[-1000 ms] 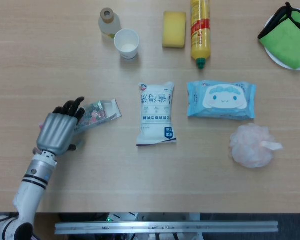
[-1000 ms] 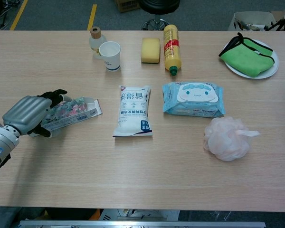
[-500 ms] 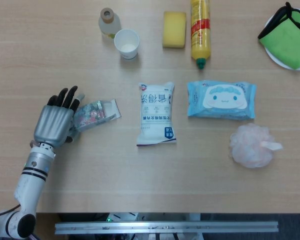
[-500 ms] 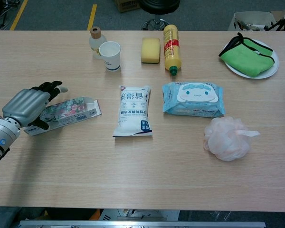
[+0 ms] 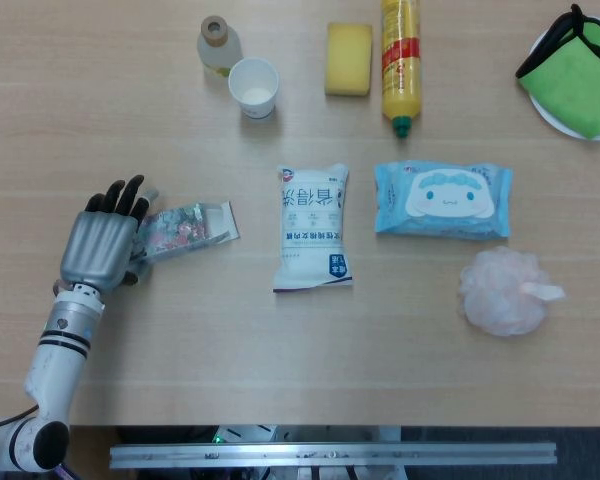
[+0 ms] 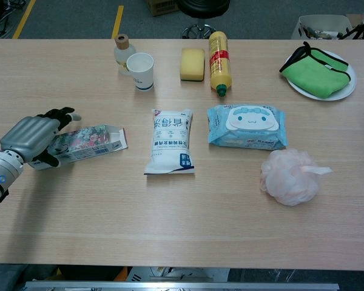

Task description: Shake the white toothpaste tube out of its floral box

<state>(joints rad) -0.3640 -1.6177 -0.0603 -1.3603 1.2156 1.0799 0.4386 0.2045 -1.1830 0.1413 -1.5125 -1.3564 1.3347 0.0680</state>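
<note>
Floral box (image 6: 88,141) flat, touching left hand (image 6: 30,139).

Left robot hand (image 5: 100,245) low at table's left edge, palm down, fingers extended

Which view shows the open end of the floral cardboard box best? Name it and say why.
The chest view: the floral cardboard box lies side-on there, its raised end flap and long printed side visible. The head view sees the box from above, foreshortened, with the left hand covering its left end.
</note>
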